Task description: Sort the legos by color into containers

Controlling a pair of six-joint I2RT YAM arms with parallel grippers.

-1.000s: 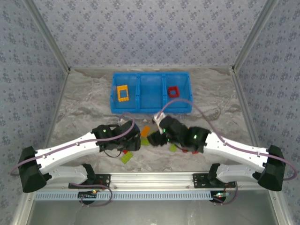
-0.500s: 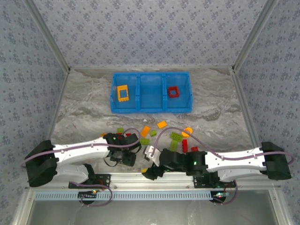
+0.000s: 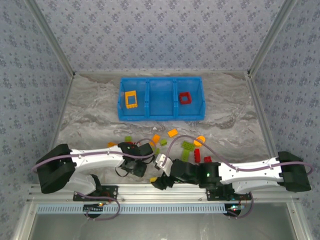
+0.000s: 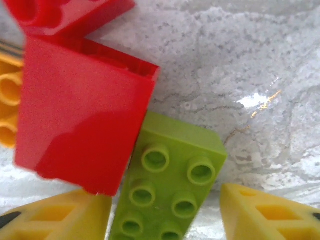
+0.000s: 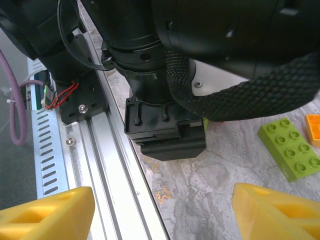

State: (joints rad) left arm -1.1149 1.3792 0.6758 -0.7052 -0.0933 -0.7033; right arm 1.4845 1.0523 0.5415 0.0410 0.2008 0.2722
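Note:
My left gripper [image 4: 165,220] is open, its yellow fingertips [image 4: 55,216] either side of a lime green brick [image 4: 172,182] lying studs-up on the table. A red brick [image 4: 82,115] leans against that green one, and an orange brick [image 4: 7,107] lies at the left edge. From above, the left gripper [image 3: 135,169] is low near the table's front edge. My right gripper [image 3: 159,181] is open with nothing between its fingers [image 5: 280,215], hanging over the front rail. Loose legos [image 3: 188,145] lie scattered mid-table. The blue bin [image 3: 161,116] holds an orange frame [image 3: 131,99] on the left and a red frame [image 3: 186,98] on the right.
The aluminium rail [image 5: 100,165] runs along the table's front edge under my right gripper. The left arm's black body [image 5: 165,135] sits close ahead of it. A green brick [image 5: 292,147] and an orange one [image 5: 314,130] lie to the right. Patterned walls enclose the table.
The right arm has swung back from the pile of bricks to the front rail. The left arm has drawn in toward the front edge, low over the bricks.

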